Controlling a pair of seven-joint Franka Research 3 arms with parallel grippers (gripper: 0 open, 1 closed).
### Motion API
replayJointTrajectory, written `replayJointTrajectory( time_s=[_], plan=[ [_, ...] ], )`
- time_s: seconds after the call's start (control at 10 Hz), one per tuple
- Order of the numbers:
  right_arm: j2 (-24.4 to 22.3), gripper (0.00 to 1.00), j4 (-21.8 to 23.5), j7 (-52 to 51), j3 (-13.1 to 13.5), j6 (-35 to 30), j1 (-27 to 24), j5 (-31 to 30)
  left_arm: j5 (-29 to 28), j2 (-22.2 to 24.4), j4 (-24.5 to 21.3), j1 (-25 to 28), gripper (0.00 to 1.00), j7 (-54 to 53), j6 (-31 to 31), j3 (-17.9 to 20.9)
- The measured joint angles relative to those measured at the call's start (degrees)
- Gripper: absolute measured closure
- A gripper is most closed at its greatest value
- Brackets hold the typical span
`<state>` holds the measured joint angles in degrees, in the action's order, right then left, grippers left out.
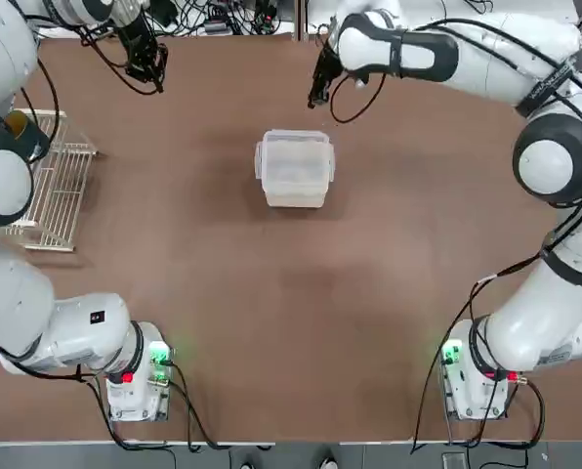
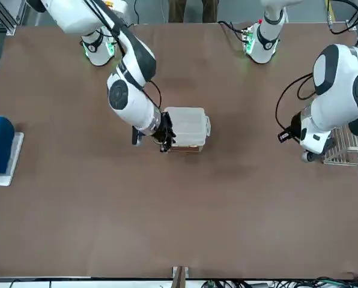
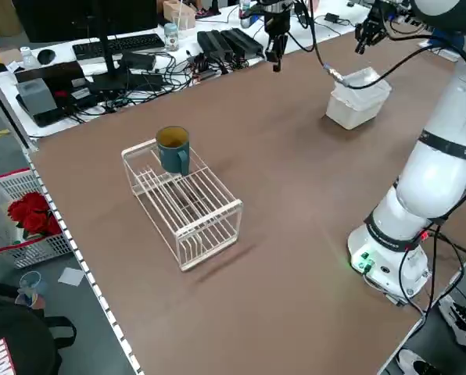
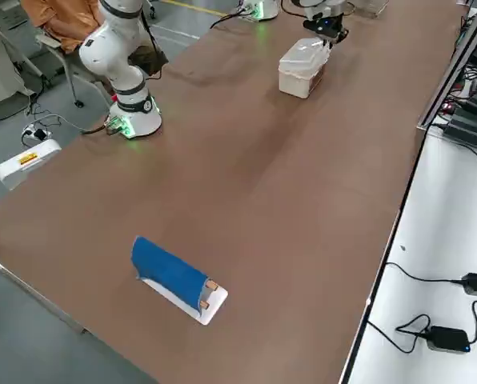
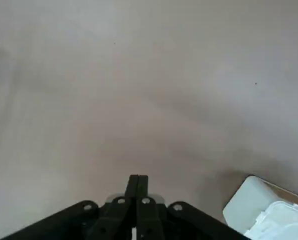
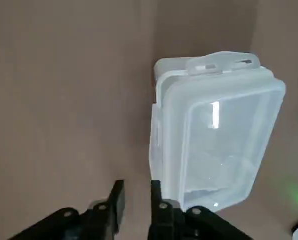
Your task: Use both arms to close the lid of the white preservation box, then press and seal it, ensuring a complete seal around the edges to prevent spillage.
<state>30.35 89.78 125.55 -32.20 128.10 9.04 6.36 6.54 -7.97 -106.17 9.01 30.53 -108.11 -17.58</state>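
Translucent white box (image 6: 216,140) sits mid-table, lid (image 6: 224,130) already down on it, just beside the right gripper (image 6: 135,192), whose fingers stand narrowly apart, holding nothing. Left gripper (image 5: 137,182) hangs farther off, pinched shut. Sealing remains, I judge: press the edges next.

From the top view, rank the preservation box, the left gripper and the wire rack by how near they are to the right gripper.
1. The preservation box: just below the right gripper, at table centre.
2. The left gripper: across the far edge, to the left.
3. The wire rack: farthest, at the table's left edge.
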Motion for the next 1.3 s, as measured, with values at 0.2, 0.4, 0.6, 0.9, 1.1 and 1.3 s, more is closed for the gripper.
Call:
replayJointTrajectory(
  time_s=[0.2,0.4,0.6,0.9,1.1,1.3],
  plan=[
    [0.0,0.37,-2.1,-3.1,-0.2,-5.3,-0.2,-4.5,1.9,-1.1,0.0,-0.4,0.99,0.7,-1.2,-0.4],
    [-0.1,0.29,-2.4,-3.7,-0.9,-7.5,0.4,-7.7,2.4,-2.2,-0.1,-2.6,0.99,4.5,-2.4,-1.1],
    [-0.1,0.62,-2.4,-3.4,-1.2,-8.2,3.0,-7.9,3.9,-3.5,-0.8,-6.4,0.99,10.7,-4.9,-1.4],
    [0.3,0.99,-0.8,0.4,-0.9,-6.3,8.6,-8.7,7.2,-4.9,-5.3,-9.8,0.99,18.9,-14.6,-2.5],
    [1.3,0.99,0.2,2.2,0.0,-2.7,9.9,-9.8,7.4,-4.9,-8.0,-10.3,0.99,22.2,-17.5,-4.8],
    [3.8,0.99,0.2,2.3,1.5,0.6,10.2,-11.3,7.4,-5.0,-10.5,-10.9,0.99,23.8,-20.9,-6.9]
  ],
)
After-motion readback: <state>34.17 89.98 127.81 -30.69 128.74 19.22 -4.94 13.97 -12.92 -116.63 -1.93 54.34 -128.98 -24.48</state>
